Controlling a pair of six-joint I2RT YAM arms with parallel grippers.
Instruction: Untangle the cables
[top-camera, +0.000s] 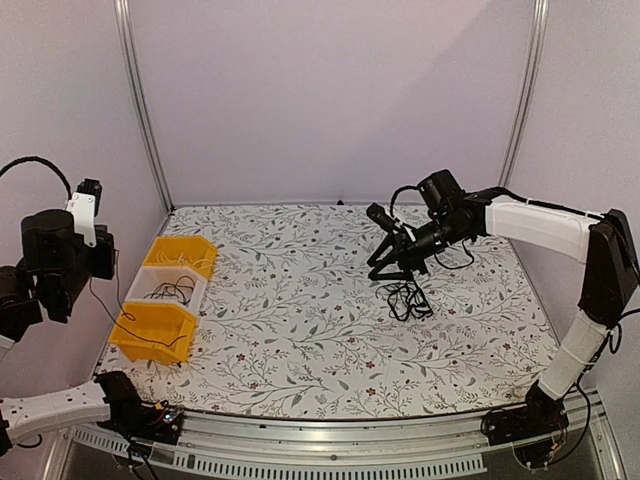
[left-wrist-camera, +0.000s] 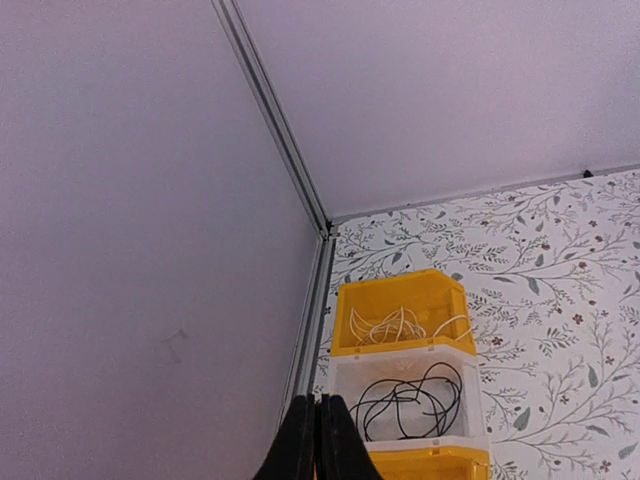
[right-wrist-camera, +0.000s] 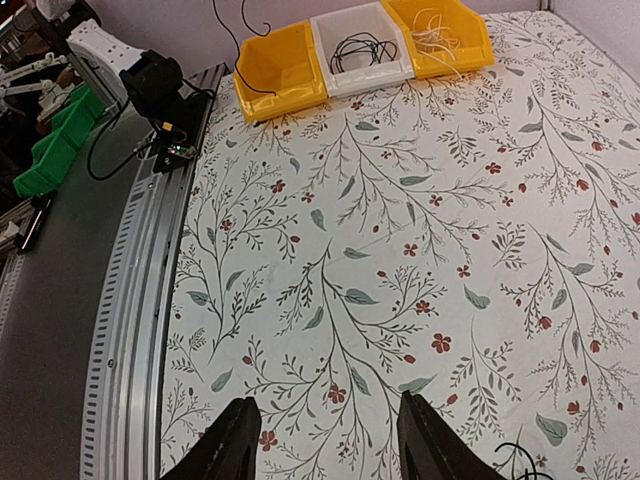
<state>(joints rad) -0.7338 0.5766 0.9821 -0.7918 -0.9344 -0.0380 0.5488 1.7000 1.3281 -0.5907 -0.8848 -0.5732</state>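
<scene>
The cables are a loose black looping bundle lying on the floral table right of centre. My right gripper hovers just above and to the left of the bundle, open and empty. In the right wrist view its gripper has its jaws wide apart over bare tablecloth, and only a cable end shows at the bottom right corner. My left gripper is shut on a thin dark cable, held high at the far left, looking down on the bins.
Three bins stand in a row at the table's left edge: a far yellow bin with white cables, a white bin with a black cable, and a near yellow bin. The left arm is raised beside them.
</scene>
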